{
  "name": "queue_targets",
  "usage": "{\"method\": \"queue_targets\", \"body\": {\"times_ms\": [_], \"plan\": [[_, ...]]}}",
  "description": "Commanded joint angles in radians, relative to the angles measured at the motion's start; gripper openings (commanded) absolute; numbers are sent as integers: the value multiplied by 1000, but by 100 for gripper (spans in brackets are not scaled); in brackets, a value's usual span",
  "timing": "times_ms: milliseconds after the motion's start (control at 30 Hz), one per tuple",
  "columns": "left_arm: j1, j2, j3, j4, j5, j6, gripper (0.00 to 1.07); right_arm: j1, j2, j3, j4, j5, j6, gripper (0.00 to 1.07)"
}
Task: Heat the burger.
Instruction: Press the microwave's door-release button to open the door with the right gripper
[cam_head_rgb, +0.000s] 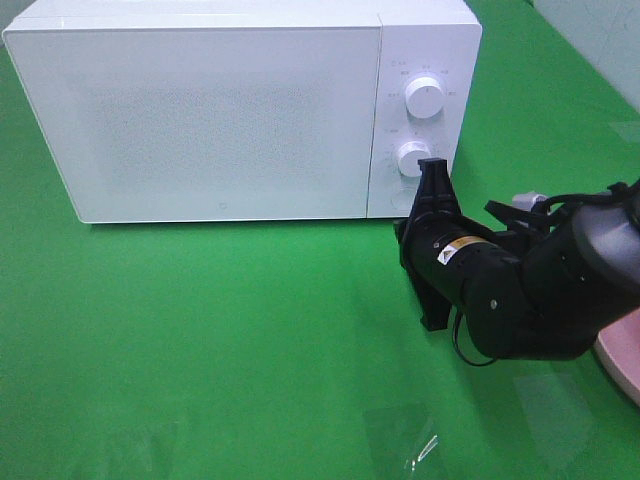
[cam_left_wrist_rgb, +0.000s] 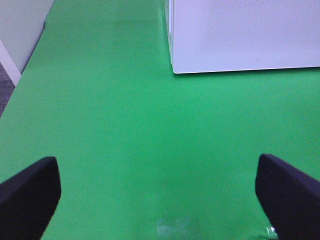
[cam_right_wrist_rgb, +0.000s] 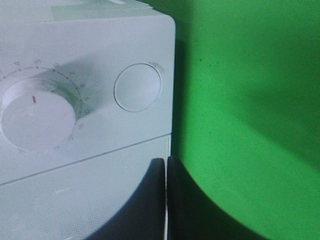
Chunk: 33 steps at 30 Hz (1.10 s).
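Note:
The burger is out of view in every frame. A white microwave (cam_head_rgb: 220, 110) stands at the back of the green table with its door closed. My right gripper (cam_head_rgb: 432, 166) is shut with nothing in it, its tip just in front of the control panel, beside the lower knob (cam_head_rgb: 412, 158). In the right wrist view the shut fingers (cam_right_wrist_rgb: 166, 165) show dark, close to the panel near the round button (cam_right_wrist_rgb: 138, 87) and the dial (cam_right_wrist_rgb: 37, 120). My left gripper (cam_left_wrist_rgb: 157, 200) is open and empty above bare green cloth, the microwave's corner (cam_left_wrist_rgb: 172, 67) ahead of it.
The edge of a pink plate (cam_head_rgb: 622, 362) shows at the right border, behind my right arm (cam_head_rgb: 540, 290). An upper knob (cam_head_rgb: 425, 97) sits on the panel. A small clear scrap (cam_head_rgb: 425, 448) lies on the cloth near the front.

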<state>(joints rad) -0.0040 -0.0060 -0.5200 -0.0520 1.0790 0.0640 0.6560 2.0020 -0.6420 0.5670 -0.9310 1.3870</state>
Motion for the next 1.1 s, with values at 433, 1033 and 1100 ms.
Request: {"method": "queue_targets", "body": {"times_ms": [433, 1033, 1100], "plan": [[-2, -16, 3, -1, -9, 2, 98, -75, 73, -139, -50, 54, -27, 0], [-2, -17, 3, -1, -9, 2, 98, -134, 130, -194, -58, 38, -46, 0], [-1, -17, 3, -1, -9, 2, 98, -134, 140, -194, -57, 31, -42, 0]]}}
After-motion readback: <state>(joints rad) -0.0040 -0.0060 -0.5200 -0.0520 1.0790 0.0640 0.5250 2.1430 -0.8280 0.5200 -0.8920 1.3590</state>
